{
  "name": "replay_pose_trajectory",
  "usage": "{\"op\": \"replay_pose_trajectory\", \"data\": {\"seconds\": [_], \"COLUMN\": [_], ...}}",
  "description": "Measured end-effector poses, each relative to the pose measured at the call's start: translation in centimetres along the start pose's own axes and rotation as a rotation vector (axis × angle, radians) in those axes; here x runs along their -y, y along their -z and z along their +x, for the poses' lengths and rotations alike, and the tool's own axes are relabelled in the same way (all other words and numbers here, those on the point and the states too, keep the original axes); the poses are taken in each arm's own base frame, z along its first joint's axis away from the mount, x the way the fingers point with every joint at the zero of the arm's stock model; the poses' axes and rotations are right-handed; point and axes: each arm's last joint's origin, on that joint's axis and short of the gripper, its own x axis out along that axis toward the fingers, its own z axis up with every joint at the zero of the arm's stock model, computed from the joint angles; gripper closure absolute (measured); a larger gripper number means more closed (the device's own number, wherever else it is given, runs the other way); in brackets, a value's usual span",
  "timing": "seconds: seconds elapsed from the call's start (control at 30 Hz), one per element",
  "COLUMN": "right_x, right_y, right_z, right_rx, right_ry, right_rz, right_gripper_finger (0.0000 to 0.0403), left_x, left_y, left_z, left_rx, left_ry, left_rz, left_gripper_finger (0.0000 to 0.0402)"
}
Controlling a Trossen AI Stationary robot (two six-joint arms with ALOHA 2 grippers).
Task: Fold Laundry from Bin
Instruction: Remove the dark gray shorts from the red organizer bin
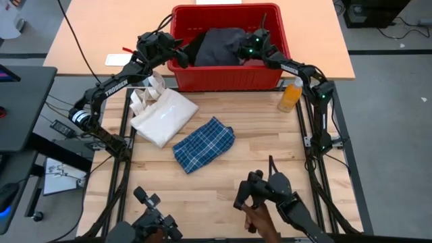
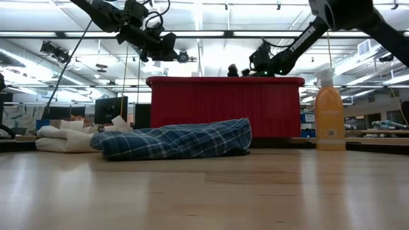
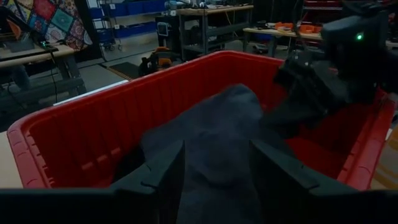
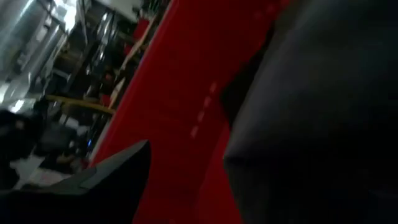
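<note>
One plaid shirt [image 1: 203,144] lies folded on the table [image 1: 270,148] — the rest is left. A grey garment [image 1: 219,47] sits in the bin [image 1: 229,77]. The left gripper [image 1: 181,52] hovers half-spread at its edge; the right gripper [image 1: 243,50] is spread wide, perhaps touching cloth — nothing looks held.

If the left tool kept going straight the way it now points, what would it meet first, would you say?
Most likely the dark grey garment heaped in the red bin, straight ahead of the left tool; the gap between them is hard to judge.

bin [image 1: 229,74] red | shirt [image 1: 204,144] blue-white plaid | bottle [image 1: 290,96] orange
</note>
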Motion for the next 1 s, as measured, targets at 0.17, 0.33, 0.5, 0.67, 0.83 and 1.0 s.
{"op": "replay_pose_trajectory", "data": {"seconds": [0.17,0.33,0.5,0.67,0.83,1.0], "right_x": [-0.8,-1.8,-3.0,-3.5,-2.6,-3.5], "right_y": [0.1,1.0,2.4,3.1,2.5,2.3], "right_z": [0.2,0.9,1.9,2.3,1.9,1.9], "right_rx": [0.004,0.0,-0.004,0.015,0.072,0.039], "right_ry": [-0.049,-0.073,-0.067,-0.039,0.053,-0.073], "right_rz": [-0.027,-0.036,-0.033,-0.031,0.043,-0.044], "right_gripper_finger": [0.0028,0.0028,0.0028,0.0028,0.0028,0.0028], "left_x": [0.2,0.5,0.7,0.7,0.7,1.2], "left_y": [0.0,0.0,-0.1,-0.1,-0.1,-0.2], "left_z": [0.0,0.1,0.1,0.1,0.1,0.1], "left_rx": [0.0,0.001,0.009,0.01,0.01,0.01], "left_ry": [0.006,0.013,0.019,0.02,0.02,0.036], "left_rz": [-0.003,-0.006,-0.004,-0.004,-0.004,-0.045], "left_gripper_finger": [0.0221,0.0221,0.0221,0.0221,0.0221,0.0221]}}
